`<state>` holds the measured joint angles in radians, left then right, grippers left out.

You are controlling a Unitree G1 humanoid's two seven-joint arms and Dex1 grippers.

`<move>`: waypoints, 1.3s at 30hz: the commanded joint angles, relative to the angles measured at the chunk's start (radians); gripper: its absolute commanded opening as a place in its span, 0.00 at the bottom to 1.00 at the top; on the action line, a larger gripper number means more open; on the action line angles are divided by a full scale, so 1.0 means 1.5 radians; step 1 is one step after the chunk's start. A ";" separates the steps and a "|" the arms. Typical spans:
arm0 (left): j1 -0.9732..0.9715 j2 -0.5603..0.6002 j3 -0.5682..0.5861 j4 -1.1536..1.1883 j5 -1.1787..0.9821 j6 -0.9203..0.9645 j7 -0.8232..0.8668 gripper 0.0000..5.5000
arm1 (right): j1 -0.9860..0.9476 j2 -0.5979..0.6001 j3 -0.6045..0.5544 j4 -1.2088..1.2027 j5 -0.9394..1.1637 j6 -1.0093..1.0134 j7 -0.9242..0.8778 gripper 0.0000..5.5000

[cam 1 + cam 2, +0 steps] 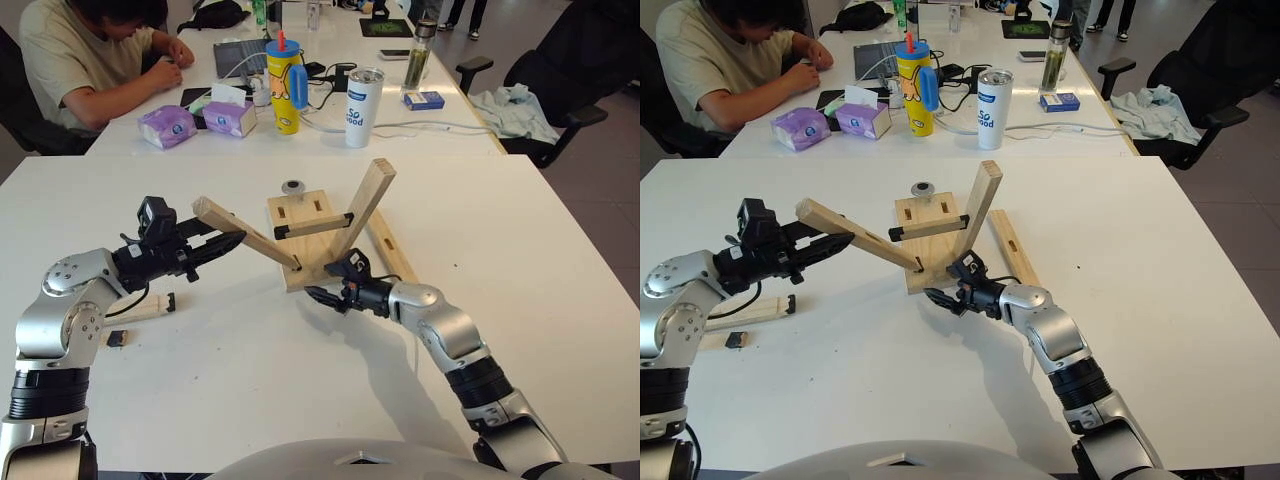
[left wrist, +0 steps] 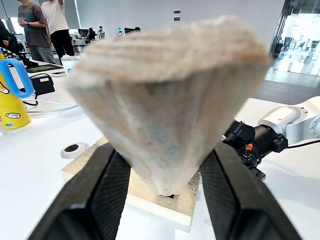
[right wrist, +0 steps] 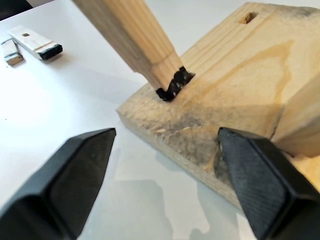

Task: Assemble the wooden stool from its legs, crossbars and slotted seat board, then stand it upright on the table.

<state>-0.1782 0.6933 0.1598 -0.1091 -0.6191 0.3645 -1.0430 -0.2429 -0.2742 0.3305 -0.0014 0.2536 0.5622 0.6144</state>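
Note:
The slotted seat board (image 1: 305,208) lies flat at the table's middle. One leg (image 1: 368,200) stands tilted in its right side, and a black-tipped crossbar (image 1: 313,227) runs from it across the board. My left gripper (image 1: 225,243) is shut on the upper end of a second leg (image 1: 250,238), which slants down to the board's near-left slot (image 3: 172,87). Its black-taped tip sits at that slot. My right gripper (image 1: 325,297) is open just off the board's near edge (image 3: 200,150), holding nothing. A third leg (image 1: 390,245) lies flat to the right of the board.
A fourth leg (image 1: 145,308) and a loose crossbar (image 1: 116,338) lie near my left arm. A cable grommet (image 1: 293,186) sits behind the board. The table behind carries a yellow bottle (image 1: 285,85), a white tumbler (image 1: 363,105) and tissue packs (image 1: 167,126).

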 commanded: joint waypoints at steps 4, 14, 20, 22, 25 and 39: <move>-0.099 0.056 -0.065 0.066 0.048 0.016 -0.090 0.37 | 0.039 0.005 0.030 0.038 -0.012 0.042 0.008 0.69; -0.228 0.095 -0.170 0.180 0.134 0.017 -0.203 0.37 | 0.036 0.017 0.035 0.031 -0.011 0.056 0.004 0.69; -0.268 0.107 -0.188 0.179 0.137 0.050 -0.227 0.37 | 0.032 0.020 0.034 0.032 -0.011 0.064 0.002 0.69; -0.282 0.110 -0.196 0.177 0.143 0.072 -0.227 0.37 | 0.035 0.022 0.033 0.030 -0.011 0.067 -0.001 0.69; -0.290 0.119 -0.198 0.170 0.140 0.107 -0.228 0.37 | 0.041 0.028 0.032 0.025 -0.010 0.069 -0.007 0.69; -0.266 0.032 -0.240 0.110 0.140 0.137 -0.182 0.37 | 0.046 0.034 0.028 0.043 -0.011 0.085 -0.011 0.69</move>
<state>-0.6235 0.8201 -0.1220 0.0427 -0.4023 0.5388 -1.3023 -0.2379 -0.2086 0.3398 -0.0099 0.2530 0.5999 0.5969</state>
